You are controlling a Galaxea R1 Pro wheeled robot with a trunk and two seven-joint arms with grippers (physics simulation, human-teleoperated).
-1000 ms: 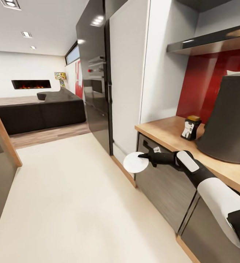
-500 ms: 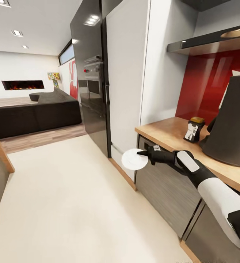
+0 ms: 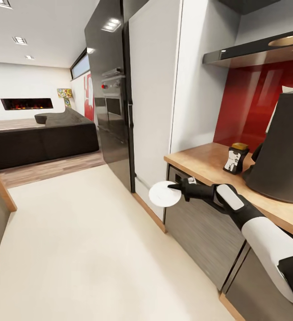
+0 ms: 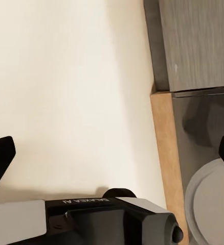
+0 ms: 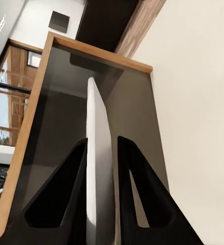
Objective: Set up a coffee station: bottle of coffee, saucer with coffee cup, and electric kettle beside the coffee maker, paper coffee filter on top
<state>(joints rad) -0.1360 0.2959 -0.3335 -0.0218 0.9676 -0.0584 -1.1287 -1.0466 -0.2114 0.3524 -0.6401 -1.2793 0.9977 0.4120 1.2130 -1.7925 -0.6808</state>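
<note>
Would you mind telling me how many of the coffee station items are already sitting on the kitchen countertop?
2: the bottle of coffee and, beside it, the coffee maker, both on the countertop. The saucer is off the counter, in the right gripper. Others may lie out of frame.

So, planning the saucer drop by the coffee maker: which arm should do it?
Right. Its gripper already pinches the saucer just off the countertop, near the coffee maker.
</note>
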